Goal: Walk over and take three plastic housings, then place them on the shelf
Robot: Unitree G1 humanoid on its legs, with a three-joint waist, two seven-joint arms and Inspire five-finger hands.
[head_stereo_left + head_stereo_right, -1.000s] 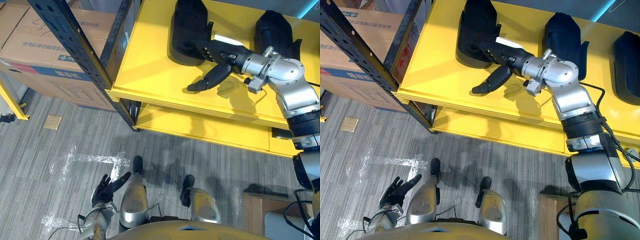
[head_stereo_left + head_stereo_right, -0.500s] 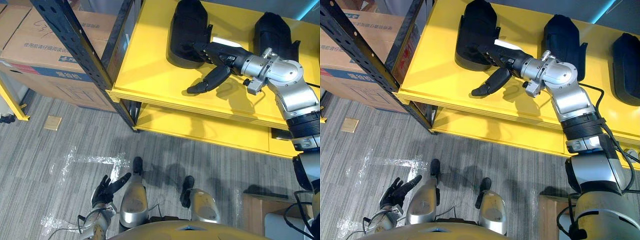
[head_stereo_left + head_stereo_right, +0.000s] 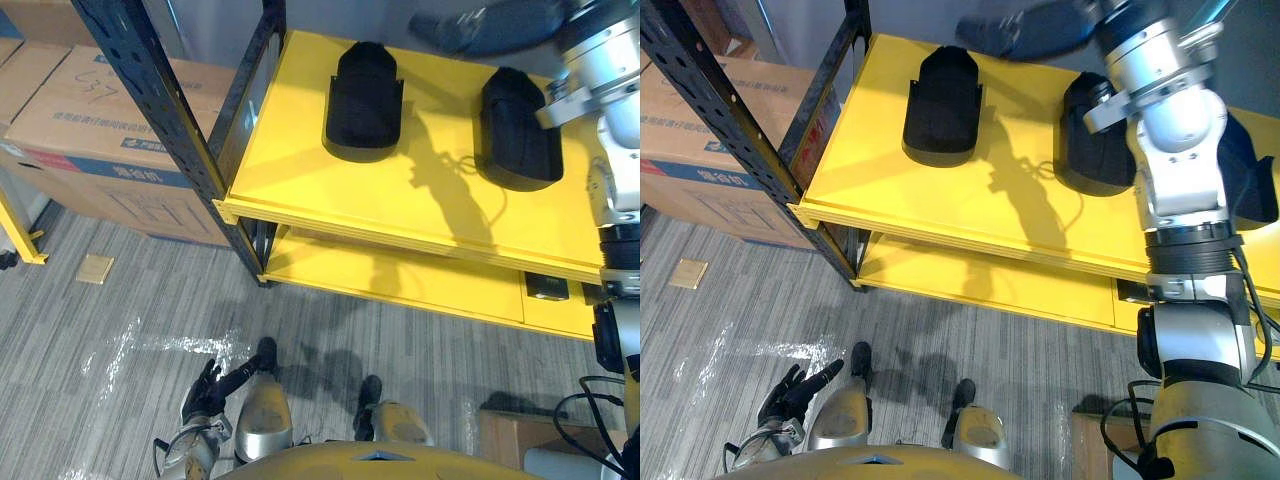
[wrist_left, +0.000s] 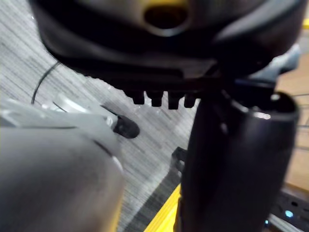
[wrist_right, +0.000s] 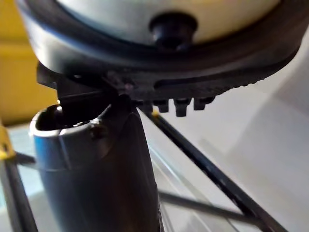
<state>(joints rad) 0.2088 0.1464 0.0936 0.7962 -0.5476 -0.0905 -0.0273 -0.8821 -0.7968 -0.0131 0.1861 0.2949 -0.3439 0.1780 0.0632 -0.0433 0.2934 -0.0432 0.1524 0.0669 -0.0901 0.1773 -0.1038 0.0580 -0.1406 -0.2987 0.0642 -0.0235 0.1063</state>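
Note:
Three black plastic housings stand on the upper yellow shelf (image 3: 300, 160): a left housing (image 3: 365, 100), a middle housing (image 3: 518, 130), and a third housing (image 3: 1252, 185) partly hidden behind my right arm. My right hand (image 3: 1040, 30) hovers high above the shelf's back edge, between the left and middle housings, fingers straight and holding nothing. My left hand (image 3: 212, 385) hangs low near the floor at the lower left, fingers relaxed and empty.
A black rack post (image 3: 150, 100) runs along the shelf's left side, with cardboard boxes (image 3: 100, 120) behind it. A lower yellow shelf (image 3: 400, 270) carries a small dark item (image 3: 547, 288). A square brass-coloured plate is set in the grey floor.
My right hand has come off the left housing and risen up and back over the shelf. The housing stays standing on the shelf. The camera has shifted a little.

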